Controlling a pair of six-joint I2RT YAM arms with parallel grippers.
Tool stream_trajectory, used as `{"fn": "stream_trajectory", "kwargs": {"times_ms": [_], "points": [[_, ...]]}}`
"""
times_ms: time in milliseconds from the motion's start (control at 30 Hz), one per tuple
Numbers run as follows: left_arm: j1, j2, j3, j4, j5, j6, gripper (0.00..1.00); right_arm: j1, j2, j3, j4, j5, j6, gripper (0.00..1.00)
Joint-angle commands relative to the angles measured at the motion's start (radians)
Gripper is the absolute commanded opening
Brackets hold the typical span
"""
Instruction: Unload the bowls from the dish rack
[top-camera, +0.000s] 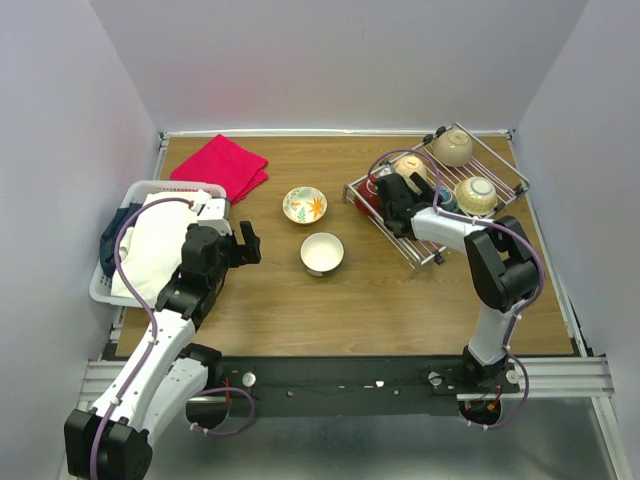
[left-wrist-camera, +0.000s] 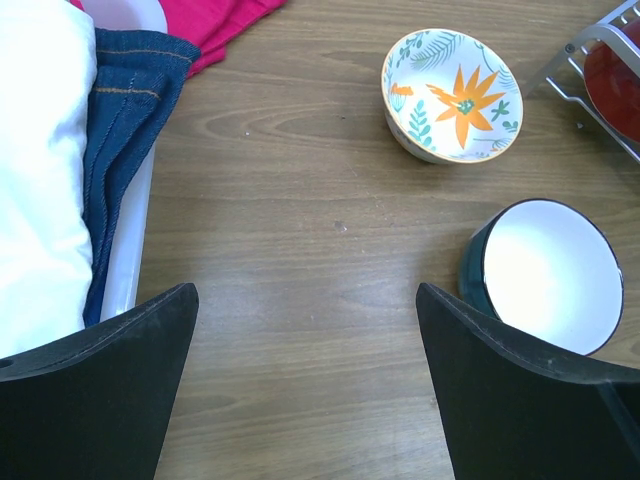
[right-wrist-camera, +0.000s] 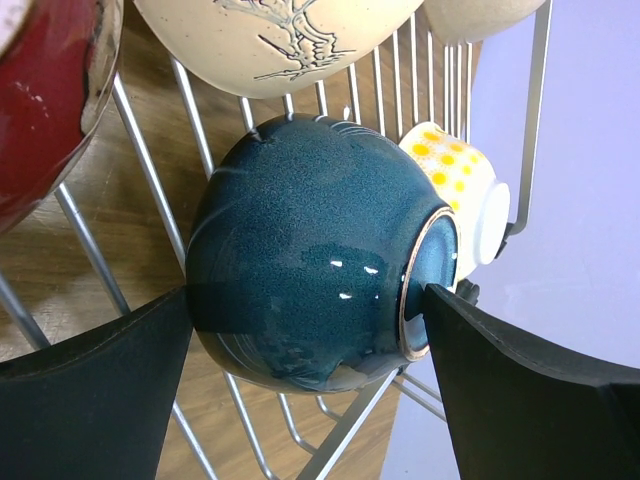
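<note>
My right gripper (right-wrist-camera: 306, 335) is open inside the dish rack (right-wrist-camera: 141, 172), its fingers close on either side of a teal-blue bowl (right-wrist-camera: 310, 250) lying on its side on the bars. A red bowl (right-wrist-camera: 50, 100), a cream bowl (right-wrist-camera: 270, 40) and a yellow-dotted bowl (right-wrist-camera: 462, 176) crowd around it. From above, the rack (top-camera: 507, 166) sits back right with my right gripper (top-camera: 428, 193) reaching in. A floral bowl (top-camera: 304, 205) and a dark bowl with a white inside (top-camera: 322, 253) stand on the table. My left gripper (left-wrist-camera: 305, 380) is open over bare wood, left of the white-inside bowl (left-wrist-camera: 550, 275).
A white plastic basket (top-camera: 105, 285) with white cloth and jeans (left-wrist-camera: 125, 150) stands at the left edge, beside my left arm. A red cloth (top-camera: 222, 165) lies at the back left. Grey walls enclose the table on three sides.
</note>
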Motion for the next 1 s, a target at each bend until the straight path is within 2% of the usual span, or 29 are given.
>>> {"fn": "stream_trajectory", "kwargs": {"times_ms": [0, 133, 467, 967], "points": [[-0.006, -0.017, 0.008, -0.003, -0.026, -0.002, 0.99, -0.023, 0.076, -0.039, -0.023, -0.048, 0.036, 1.00], [-0.007, -0.019, 0.009, -0.006, -0.029, 0.000, 0.99, -0.023, 0.058, -0.023, -0.040, -0.043, 0.048, 0.96], [-0.007, -0.014, 0.009, 0.000, -0.029, 0.000, 0.99, -0.015, -0.073, 0.027, -0.137, -0.105, 0.123, 0.73], [-0.006, -0.008, 0.009, -0.001, -0.024, 0.000, 0.99, -0.013, -0.185, 0.084, -0.217, -0.200, 0.238, 0.49]]}}
